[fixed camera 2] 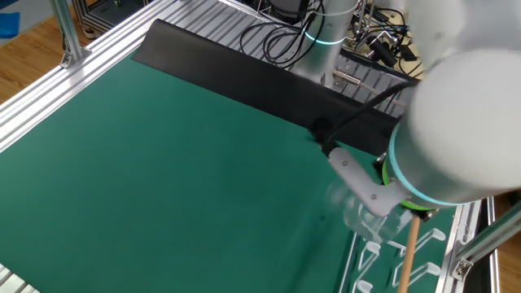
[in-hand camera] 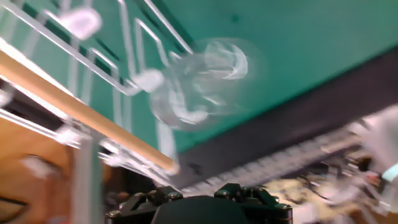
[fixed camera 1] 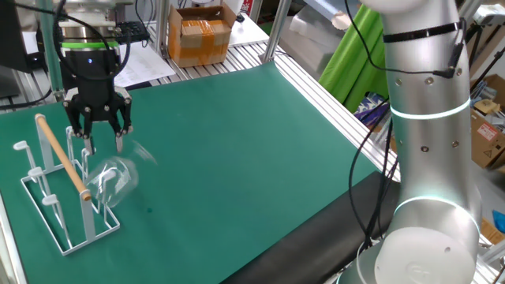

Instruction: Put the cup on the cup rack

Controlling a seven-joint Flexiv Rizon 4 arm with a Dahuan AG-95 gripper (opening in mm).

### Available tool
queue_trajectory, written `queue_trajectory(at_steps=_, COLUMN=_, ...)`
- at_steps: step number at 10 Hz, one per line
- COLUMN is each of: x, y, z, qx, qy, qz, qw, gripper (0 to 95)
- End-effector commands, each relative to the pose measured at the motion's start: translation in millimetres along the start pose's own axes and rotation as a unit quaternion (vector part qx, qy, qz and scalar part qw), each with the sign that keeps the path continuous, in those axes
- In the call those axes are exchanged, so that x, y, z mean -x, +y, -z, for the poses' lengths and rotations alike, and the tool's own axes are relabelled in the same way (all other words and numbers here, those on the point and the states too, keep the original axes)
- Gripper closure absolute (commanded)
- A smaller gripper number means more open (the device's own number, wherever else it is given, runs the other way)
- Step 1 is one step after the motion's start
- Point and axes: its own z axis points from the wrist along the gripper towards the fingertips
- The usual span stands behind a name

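The cup [fixed camera 1: 115,178] is a clear glass goblet lying tilted over a peg at the near end of the cup rack [fixed camera 1: 69,207], with its round foot pointing up and right; it is motion-blurred. The white wire rack has a slanted wooden rod [fixed camera 1: 61,156]. My gripper [fixed camera 1: 102,145] hangs just above the rack and up-left of the cup, its fingers apart with nothing between them. In the hand view the cup [in-hand camera: 200,79] shows blurred over a flat-tipped peg [in-hand camera: 149,81], beyond the wooden rod [in-hand camera: 81,112]. The other fixed view shows the cup [fixed camera 2: 364,216] faintly under the arm.
A green mat [fixed camera 1: 252,150] covers the table. A cardboard box [fixed camera 1: 199,33] stands behind the far edge. The robot's silver base column [fixed camera 1: 430,118] rises at the right. Aluminium rails [fixed camera 1: 331,102] border the mat.
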Motion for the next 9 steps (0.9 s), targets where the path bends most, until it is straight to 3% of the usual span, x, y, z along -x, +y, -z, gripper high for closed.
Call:
queue_trajectory(at_steps=1, x=-4.5, y=-14.2, z=8.8, qx=-0.033, qy=0.013, qz=0.002, qw=0.9994, gripper=57.0)
queue_trajectory(at_steps=5, x=7.1, y=-20.9, z=13.0, qx=-0.043, qy=-0.018, qz=0.007, qw=0.9989, gripper=57.0)
queue_trajectory(at_steps=9, x=19.4, y=-31.2, z=16.7, qx=-0.049, qy=-0.035, qz=0.018, qw=0.9980, gripper=57.0)
